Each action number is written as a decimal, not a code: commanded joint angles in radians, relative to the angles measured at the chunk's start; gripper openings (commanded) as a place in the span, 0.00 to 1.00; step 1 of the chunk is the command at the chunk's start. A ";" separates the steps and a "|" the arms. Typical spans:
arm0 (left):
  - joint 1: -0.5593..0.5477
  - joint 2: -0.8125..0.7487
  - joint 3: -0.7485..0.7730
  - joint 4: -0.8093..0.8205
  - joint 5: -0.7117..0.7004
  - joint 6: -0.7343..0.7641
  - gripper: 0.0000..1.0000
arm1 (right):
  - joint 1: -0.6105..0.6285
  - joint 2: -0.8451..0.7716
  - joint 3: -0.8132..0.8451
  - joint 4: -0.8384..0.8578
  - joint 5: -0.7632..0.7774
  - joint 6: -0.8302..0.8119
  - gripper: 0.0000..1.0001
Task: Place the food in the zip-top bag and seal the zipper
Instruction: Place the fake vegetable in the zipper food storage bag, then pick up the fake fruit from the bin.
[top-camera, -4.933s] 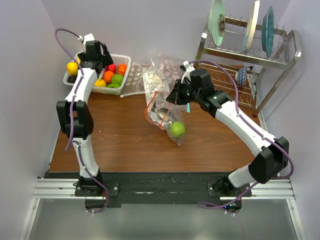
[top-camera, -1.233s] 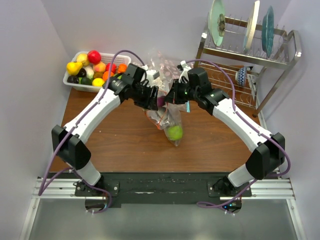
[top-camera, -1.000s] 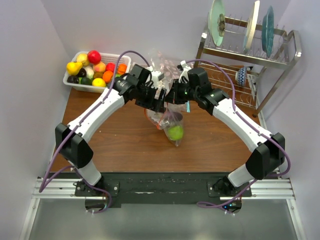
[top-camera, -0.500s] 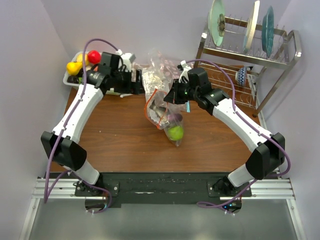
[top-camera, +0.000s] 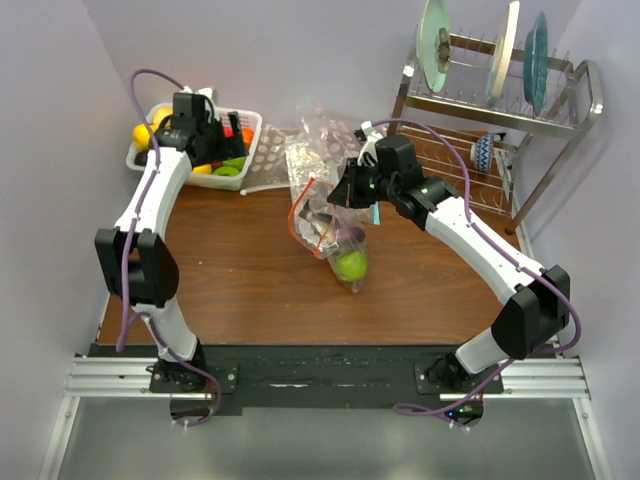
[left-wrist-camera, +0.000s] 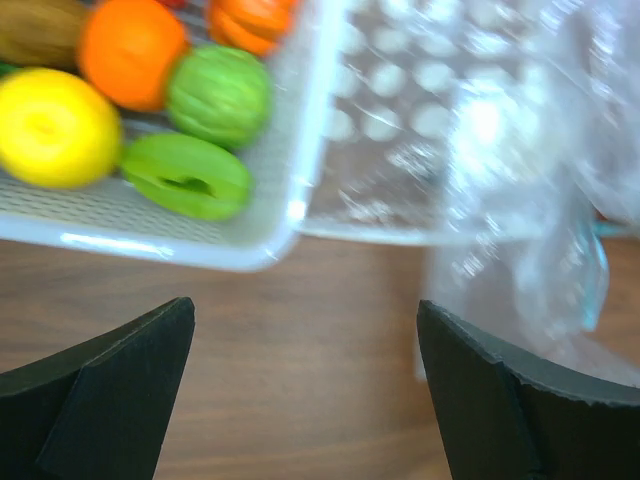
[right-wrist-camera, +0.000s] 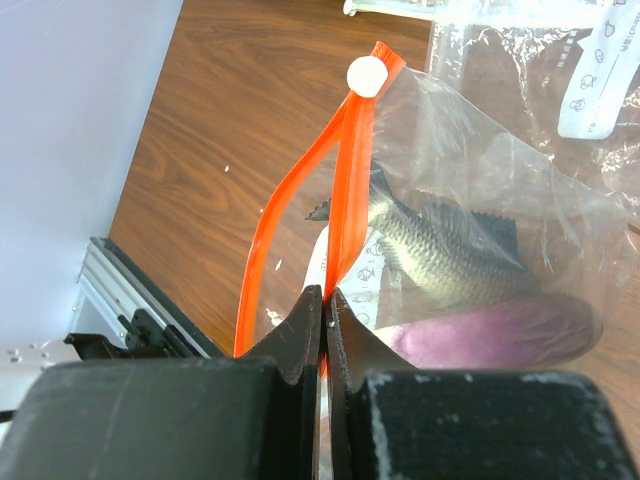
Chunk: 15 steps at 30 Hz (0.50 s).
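Note:
The zip-top bag (top-camera: 322, 222) hangs above the table's middle, mouth open, with my right gripper (top-camera: 347, 192) shut on its orange-red zipper (right-wrist-camera: 345, 180). In the right wrist view the gripper (right-wrist-camera: 326, 296) pinches one strip of the zipper. A toy fish (right-wrist-camera: 450, 255) and a purple food (right-wrist-camera: 500, 335) lie inside the bag. A green fruit (top-camera: 351, 264) sits at its bottom. My left gripper (top-camera: 208, 145) hovers by the white basket (top-camera: 247, 128), open and empty (left-wrist-camera: 305, 312). Food in the basket includes a yellow fruit (left-wrist-camera: 50, 125), an orange one (left-wrist-camera: 130, 50) and green pieces (left-wrist-camera: 187, 175).
Another crinkly clear bag (top-camera: 318, 140) and a dotted sheet (top-camera: 265, 160) lie behind the zip-top bag. A metal dish rack (top-camera: 500, 110) with plates stands at the back right. The basket's rim (left-wrist-camera: 150, 245) is just beyond my left fingers.
My left arm has swung from the bag's mouth back left to the basket, its jaws now empty and wider. A purple food now lies in the bag. The right gripper has kept its hold.

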 joint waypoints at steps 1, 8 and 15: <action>0.073 0.099 0.123 0.059 -0.061 -0.018 0.95 | -0.005 -0.007 0.006 0.007 -0.015 -0.005 0.00; 0.090 0.301 0.336 0.059 -0.083 -0.002 0.91 | -0.003 -0.015 0.009 -0.002 -0.012 -0.012 0.00; 0.090 0.428 0.405 0.085 -0.130 0.003 0.89 | -0.005 -0.021 0.009 -0.010 -0.017 -0.017 0.00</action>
